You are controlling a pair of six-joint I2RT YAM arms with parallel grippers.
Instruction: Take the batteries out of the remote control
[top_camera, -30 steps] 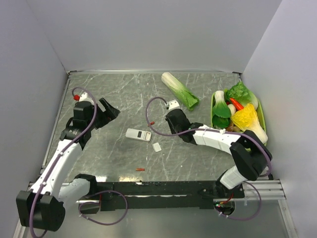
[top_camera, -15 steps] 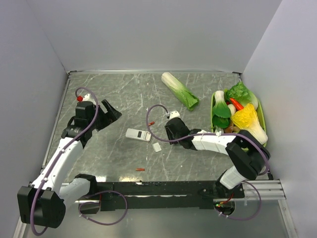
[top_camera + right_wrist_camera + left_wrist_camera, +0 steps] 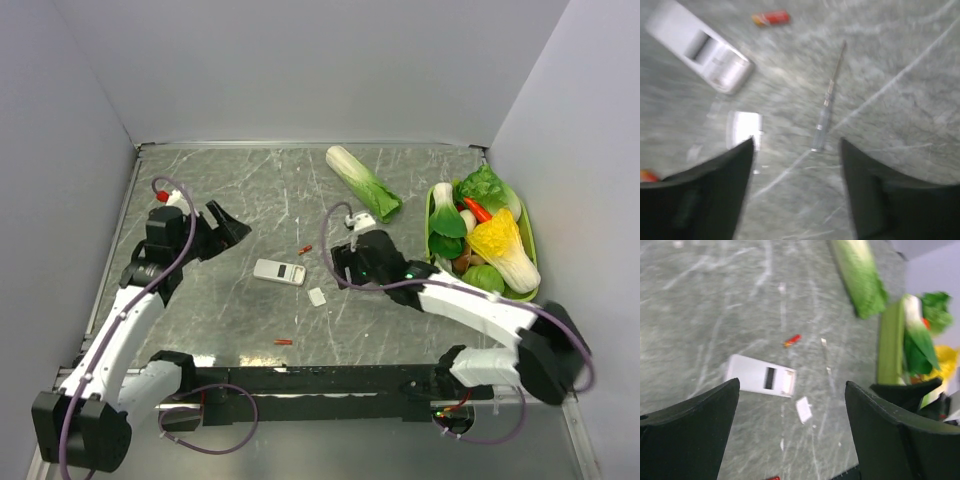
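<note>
On the grey table, the remote control lies between two bent arms whose left claw and right claw both gape empty, one battery just behind it, the other battery nearer the bases.

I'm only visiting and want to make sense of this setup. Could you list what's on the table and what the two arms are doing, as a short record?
remote control: flat on the table, between the two grippers
cover piece: off, lying beside the remote
batteries: both loose on the table, one behind the remote, the second nearer the arm bases
left gripper: open, empty
right gripper: open, empty
elsewhere: napa cabbage at the back; green tray of vegetables on the right
</note>
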